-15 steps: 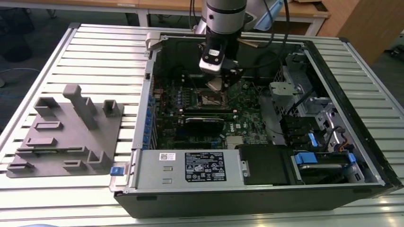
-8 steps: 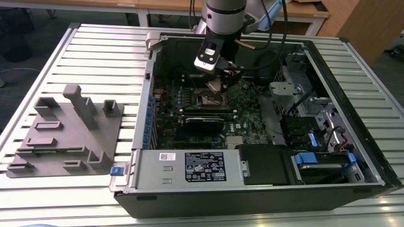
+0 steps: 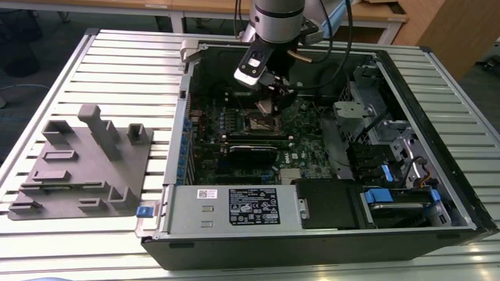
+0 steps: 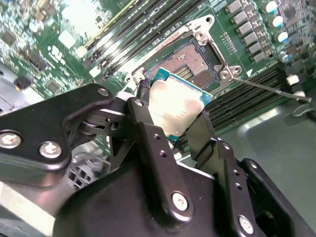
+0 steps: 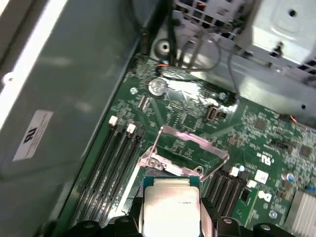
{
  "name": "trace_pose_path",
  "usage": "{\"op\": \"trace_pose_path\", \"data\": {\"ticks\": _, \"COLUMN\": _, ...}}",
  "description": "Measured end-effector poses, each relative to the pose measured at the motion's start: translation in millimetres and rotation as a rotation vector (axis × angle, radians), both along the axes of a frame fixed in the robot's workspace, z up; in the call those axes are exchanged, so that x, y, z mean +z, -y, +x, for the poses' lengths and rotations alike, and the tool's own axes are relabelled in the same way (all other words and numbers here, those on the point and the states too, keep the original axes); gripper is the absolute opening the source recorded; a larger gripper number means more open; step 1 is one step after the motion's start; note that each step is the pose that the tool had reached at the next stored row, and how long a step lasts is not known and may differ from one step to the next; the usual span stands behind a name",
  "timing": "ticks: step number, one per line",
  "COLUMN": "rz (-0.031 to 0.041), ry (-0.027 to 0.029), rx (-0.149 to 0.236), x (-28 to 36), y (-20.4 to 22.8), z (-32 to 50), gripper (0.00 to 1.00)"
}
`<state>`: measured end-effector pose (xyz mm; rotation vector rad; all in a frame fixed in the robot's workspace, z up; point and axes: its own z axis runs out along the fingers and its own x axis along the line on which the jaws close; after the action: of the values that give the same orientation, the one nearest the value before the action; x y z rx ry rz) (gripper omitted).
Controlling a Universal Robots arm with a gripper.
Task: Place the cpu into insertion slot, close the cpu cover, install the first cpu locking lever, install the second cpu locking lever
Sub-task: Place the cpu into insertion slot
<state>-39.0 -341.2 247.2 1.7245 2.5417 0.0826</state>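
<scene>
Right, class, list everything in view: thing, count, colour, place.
table: one, pale, slatted.
computer case: one, black, open, on the table.
circuit board: one, green, inside the case.
insertion slot: one, black, silver-rimmed, empty, on the circuit board.
cpu cover: one, silvery, raised open.
locking lever: one seen, silvery, swung out.
cpu: one, silver-grey, held near the insertion slot.
fixture block: one, grey, exterior view's left of the case.
arm: one, silver-grey, over the case.
gripper: one, black, shut on the cpu.

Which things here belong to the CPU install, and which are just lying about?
Job: small silver-topped square cpu, held in black gripper; open black insertion slot; raised silvery cpu cover.
Lying about: grey plastic fixture tray; silver power supply box; round coin battery.
</scene>
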Motion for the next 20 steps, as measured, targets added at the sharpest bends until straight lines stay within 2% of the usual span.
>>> {"op": "trace_pose_path", "data": {"ticks": 17, "rz": 0.0000, "ry": 0.0000, "rx": -0.309, "x": -2.4, "y": 0.0, "z": 0.0, "gripper": 0.54}}
{"op": "trace_pose_path", "data": {"ticks": 20, "rz": 0.0000, "ry": 0.0000, "rx": -0.326, "x": -2.4, "y": 0.1, "z": 0.0, "gripper": 0.54}}
